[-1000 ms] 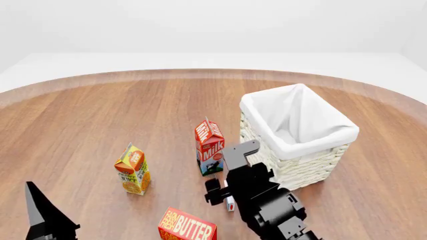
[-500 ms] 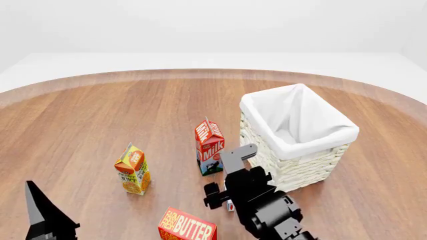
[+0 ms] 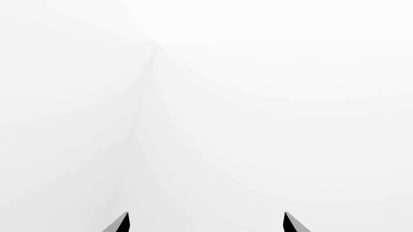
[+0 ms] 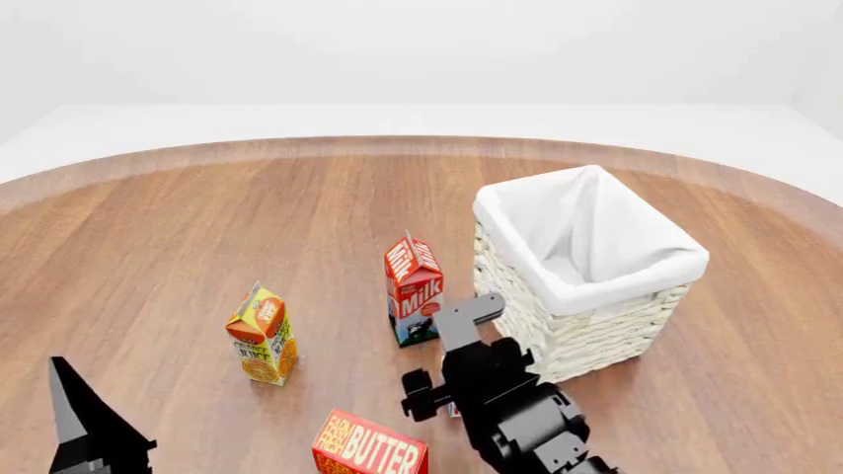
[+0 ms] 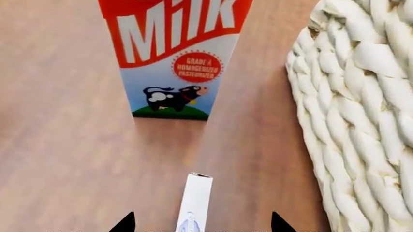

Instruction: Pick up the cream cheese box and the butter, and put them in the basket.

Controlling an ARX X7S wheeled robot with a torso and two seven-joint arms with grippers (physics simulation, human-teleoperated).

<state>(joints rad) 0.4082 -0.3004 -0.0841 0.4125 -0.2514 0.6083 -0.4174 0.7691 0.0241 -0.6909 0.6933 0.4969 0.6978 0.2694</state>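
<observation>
My right gripper (image 5: 197, 227) is spread wide w/ the thin flat cream cheese box (image 5: 194, 204) between its tips — just beside the woven basket (image 5: 361, 121), glossy milk carton (image 5: 174, 53) close by. Left gripper (image 3: 205, 224): parted, empty.

R gripper (image 5: 200, 226) low, jaws apart, arm reaching fwd; L gripper (image 3: 205, 226) jaws apart, parked lower left.
</observation>
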